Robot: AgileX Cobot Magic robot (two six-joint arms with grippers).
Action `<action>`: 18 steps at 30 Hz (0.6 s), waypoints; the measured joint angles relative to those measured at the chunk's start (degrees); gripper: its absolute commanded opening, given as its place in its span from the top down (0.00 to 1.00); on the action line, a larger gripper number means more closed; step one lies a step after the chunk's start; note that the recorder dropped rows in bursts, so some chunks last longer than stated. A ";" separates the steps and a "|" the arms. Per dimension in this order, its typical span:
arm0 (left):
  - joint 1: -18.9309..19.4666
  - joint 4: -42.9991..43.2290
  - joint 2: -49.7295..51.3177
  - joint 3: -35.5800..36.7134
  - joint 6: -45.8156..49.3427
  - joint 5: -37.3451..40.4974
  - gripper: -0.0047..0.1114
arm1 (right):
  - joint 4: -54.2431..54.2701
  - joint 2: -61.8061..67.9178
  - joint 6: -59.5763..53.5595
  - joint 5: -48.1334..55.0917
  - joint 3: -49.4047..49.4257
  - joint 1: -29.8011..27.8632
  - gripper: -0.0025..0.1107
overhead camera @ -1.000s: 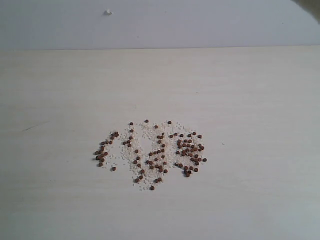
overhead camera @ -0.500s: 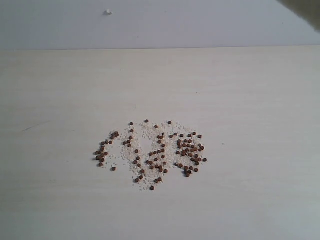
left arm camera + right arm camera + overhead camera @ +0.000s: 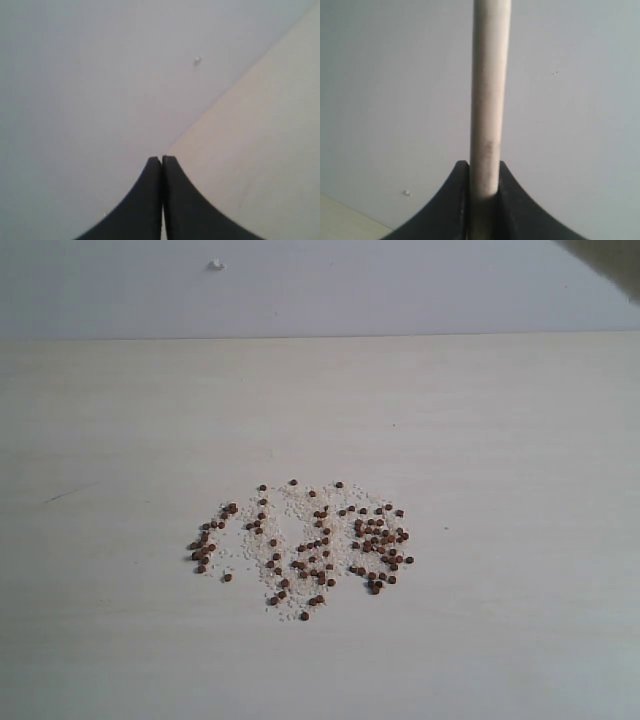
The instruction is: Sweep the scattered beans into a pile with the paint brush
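The beans (image 3: 310, 545) lie scattered in a loose patch among fine whitish grains, slightly toward the front of the middle of the pale wooden table (image 3: 500, 420). My right gripper (image 3: 484, 170) is shut on the pale round handle of the paint brush (image 3: 490, 90), which sticks straight out past the fingers in front of a grey wall; its bristles are out of view. In the left wrist view my left gripper (image 3: 161, 160) is shut with nothing between its black fingers. Neither gripper shows clearly in the exterior view.
A grey wall (image 3: 400, 285) rises behind the table's far edge, with a small white fleck (image 3: 215, 264) on it. A dark blurred shape (image 3: 612, 258) cuts the top right corner of the exterior view. Bare tabletop surrounds the bean patch.
The dark shape in the top right corner has come slightly further into the exterior view. The beans have not moved.
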 measured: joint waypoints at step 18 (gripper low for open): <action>0.00 0.49 -0.49 0.09 -0.17 12.22 0.96 | 0.00 0.00 0.04 0.00 0.00 0.00 0.98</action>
